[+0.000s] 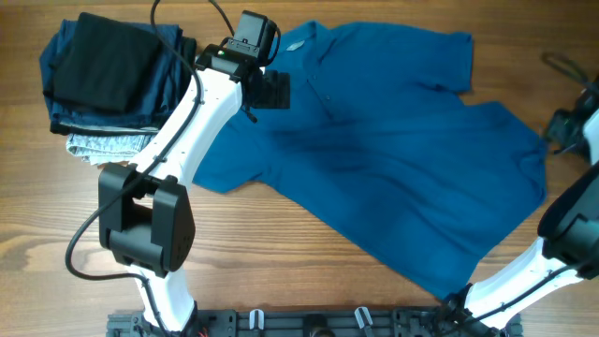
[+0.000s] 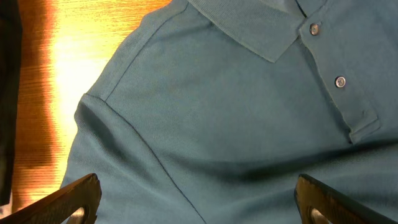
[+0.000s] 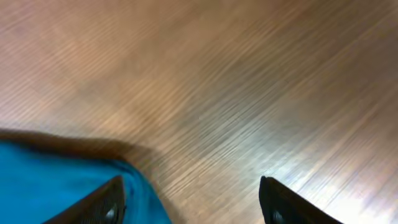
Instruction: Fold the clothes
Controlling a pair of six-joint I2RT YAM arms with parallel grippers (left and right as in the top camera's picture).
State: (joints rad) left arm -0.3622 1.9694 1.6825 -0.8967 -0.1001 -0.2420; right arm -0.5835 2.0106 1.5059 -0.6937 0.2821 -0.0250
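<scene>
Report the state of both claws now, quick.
Left claw: open, holding nothing, above the blue shirt.
Right claw: open, holding nothing, above the table at the shirt's edge.

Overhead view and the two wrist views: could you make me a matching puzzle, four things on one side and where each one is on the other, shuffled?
Things:
1. blue shirt
2. black garment
3. left gripper
4. right gripper

Places:
A. open, over bare table beside the shirt's edge
B. on top of the folded pile
C. spread out across the table
D. open, above the shirt near its collar

Pairs: 1-C, 2-B, 3-D, 4-A.
</scene>
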